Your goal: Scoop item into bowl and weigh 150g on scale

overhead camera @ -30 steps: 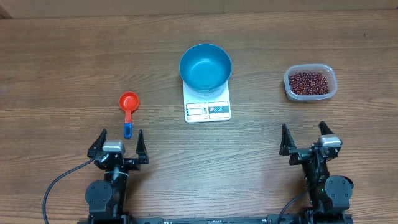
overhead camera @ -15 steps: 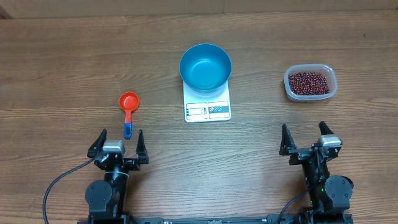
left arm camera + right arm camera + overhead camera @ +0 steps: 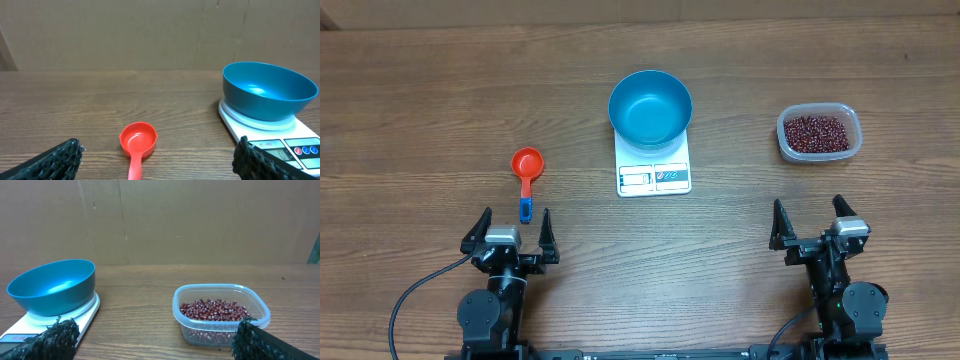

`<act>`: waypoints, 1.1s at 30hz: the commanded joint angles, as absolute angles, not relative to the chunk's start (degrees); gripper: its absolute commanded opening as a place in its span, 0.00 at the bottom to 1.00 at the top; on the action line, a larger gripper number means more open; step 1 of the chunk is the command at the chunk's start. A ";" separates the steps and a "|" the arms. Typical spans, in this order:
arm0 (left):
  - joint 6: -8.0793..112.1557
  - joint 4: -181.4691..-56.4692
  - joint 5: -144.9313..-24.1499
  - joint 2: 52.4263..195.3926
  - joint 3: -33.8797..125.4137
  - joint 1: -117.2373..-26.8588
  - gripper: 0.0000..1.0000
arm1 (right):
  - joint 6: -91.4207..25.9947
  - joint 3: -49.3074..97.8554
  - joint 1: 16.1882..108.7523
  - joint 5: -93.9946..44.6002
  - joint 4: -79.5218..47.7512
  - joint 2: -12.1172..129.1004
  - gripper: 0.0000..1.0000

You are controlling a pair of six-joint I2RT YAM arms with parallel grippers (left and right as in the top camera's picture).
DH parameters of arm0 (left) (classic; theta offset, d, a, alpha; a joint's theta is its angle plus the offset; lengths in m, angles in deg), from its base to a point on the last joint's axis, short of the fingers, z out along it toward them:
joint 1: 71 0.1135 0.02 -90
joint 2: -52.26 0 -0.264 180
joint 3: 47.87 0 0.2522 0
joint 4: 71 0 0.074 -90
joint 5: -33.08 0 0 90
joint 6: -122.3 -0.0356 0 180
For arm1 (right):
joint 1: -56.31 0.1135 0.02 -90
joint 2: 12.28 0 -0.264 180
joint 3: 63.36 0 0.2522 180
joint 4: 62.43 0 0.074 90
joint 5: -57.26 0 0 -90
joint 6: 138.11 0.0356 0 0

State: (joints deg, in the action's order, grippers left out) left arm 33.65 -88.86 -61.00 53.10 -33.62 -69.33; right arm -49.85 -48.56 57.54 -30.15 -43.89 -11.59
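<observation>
Beans, dark red-brown and heaped in a clear plastic tub, sit at the far right of the wooden table. They are well apart from the blue bowl, which stands empty on the white scale at centre. No scooping appears to have begun. The red scoop lies untouched on the left, its blue-tipped handle pointing at the left gripper. That gripper sits just on the near side of the scoop, jaws spread wide and holding nothing. The right gripper, parked on the near side of the tub, is likewise wide open and empty.

The next move likely calls for the left arm to reach forward, close on the handle and carry the scoop past the scale to the tub.

Only the overhead view takes in the whole layout, both arms and the scale's display panel, though its reading is too small to tell. The left wrist view shows the scoop's cup empty and the bowl's depth, but not the tub. The right wrist view shows the beans lying well below the tub's rim, but not the scoop.
</observation>
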 commanded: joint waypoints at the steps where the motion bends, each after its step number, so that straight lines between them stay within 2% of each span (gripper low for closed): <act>1: 34.21 -88.99 -61.00 52.51 -33.84 -68.76 0.99 | -50.09 -49.15 57.91 -30.08 -44.03 -12.16 1.00; 33: 34.02 -86.44 -60.80 52.51 -33.84 -68.76 1.00 | -50.09 -49.15 57.91 -30.08 -44.05 -12.16 1.00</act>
State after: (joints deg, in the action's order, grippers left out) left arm 33.65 -87.77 -61.00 53.10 -33.62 -69.33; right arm -49.83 -48.56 57.54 -30.17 -43.89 -11.59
